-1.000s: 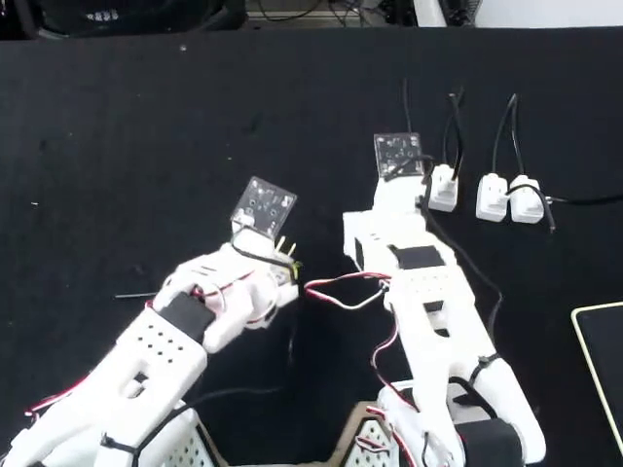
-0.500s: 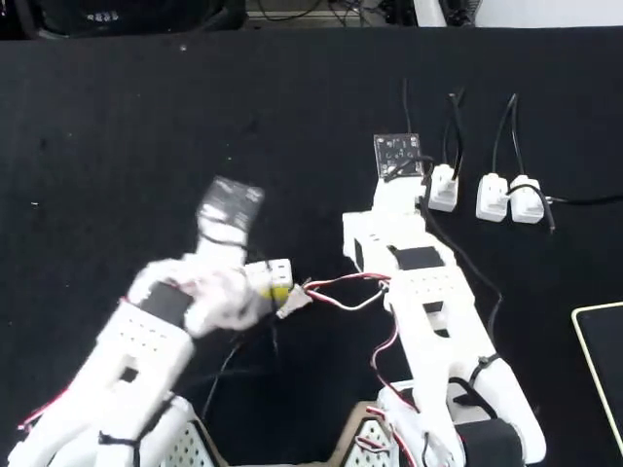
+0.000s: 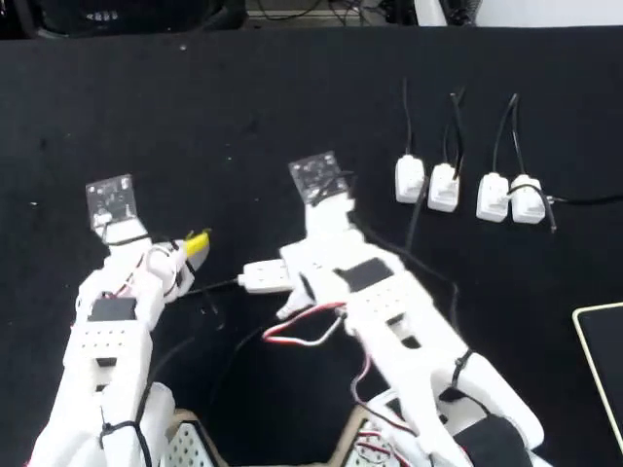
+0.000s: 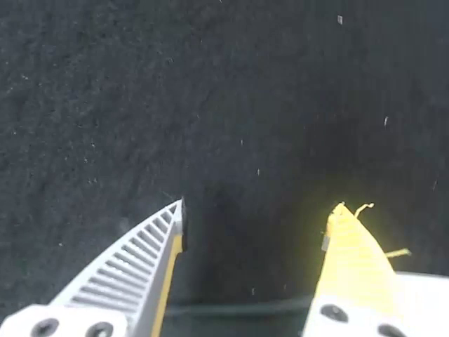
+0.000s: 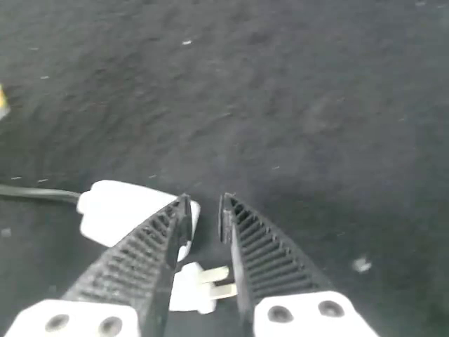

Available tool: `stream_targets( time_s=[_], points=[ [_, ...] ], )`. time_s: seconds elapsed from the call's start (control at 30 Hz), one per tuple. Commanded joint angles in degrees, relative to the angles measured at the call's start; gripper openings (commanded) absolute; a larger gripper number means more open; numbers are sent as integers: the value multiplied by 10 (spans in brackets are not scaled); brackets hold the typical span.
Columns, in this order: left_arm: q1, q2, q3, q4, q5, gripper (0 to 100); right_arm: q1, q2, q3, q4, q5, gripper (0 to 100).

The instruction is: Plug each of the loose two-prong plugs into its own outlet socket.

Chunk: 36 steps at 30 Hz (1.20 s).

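A loose white two-prong plug (image 3: 265,276) lies on the black table (image 3: 243,117) beside a white outlet socket, whose dark cord trails toward the left arm. My right gripper (image 3: 290,292) hovers right at it. In the right wrist view the socket sits beside one finger and the plug's prongs (image 5: 212,279) show below the narrow gap of the right gripper (image 5: 205,203), which holds nothing. My left gripper (image 3: 190,255), with a yellow fingertip (image 3: 198,240), is open a short way left of the socket. The left gripper (image 4: 259,225) has only bare table between its fingers. Several white outlet sockets with black cords stand in a row at the back right.
A flat yellow-rimmed object (image 3: 596,375) lies at the right table edge. Red and white wires (image 3: 311,329) loop from the right arm near the front. Cords (image 3: 574,201) run back and right from the socket row.
The left arm swung left and let the outlet socket go; it now lies on the table. The right arm swung left from the socket row to the loose plug, uncovering the row's leftmost socket.
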Motion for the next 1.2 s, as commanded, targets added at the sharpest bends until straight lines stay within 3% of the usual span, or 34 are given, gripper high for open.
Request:
stream_targets(
  time_s=[0.0,0.27,0.43,0.67,0.73,0.87,0.97,1.07,1.17],
  points=[
    [-21,-9,2,-27,44,317,-37,-22,6,36,-32,64],
    [-13,-5,3,-27,43,317,-36,-21,17,130,-30,64],
    [-10,-11,9,-27,43,317,-34,-22,86,64,8,64],
    [-10,-10,10,-27,40,317,-36,-28,80,66,9,65],
    [-11,-10,11,-27,40,317,-37,-28,63,96,9,92],
    [-11,-11,15,-27,40,317,-37,-28,8,198,13,239],
    [-11,-11,14,-27,40,317,-39,-28,-28,246,9,252],
    [-11,-11,13,-27,40,317,-64,-22,-40,241,-39,239],
    [-11,-11,13,-27,40,317,-106,-11,-11,161,-115,243]
  ],
)
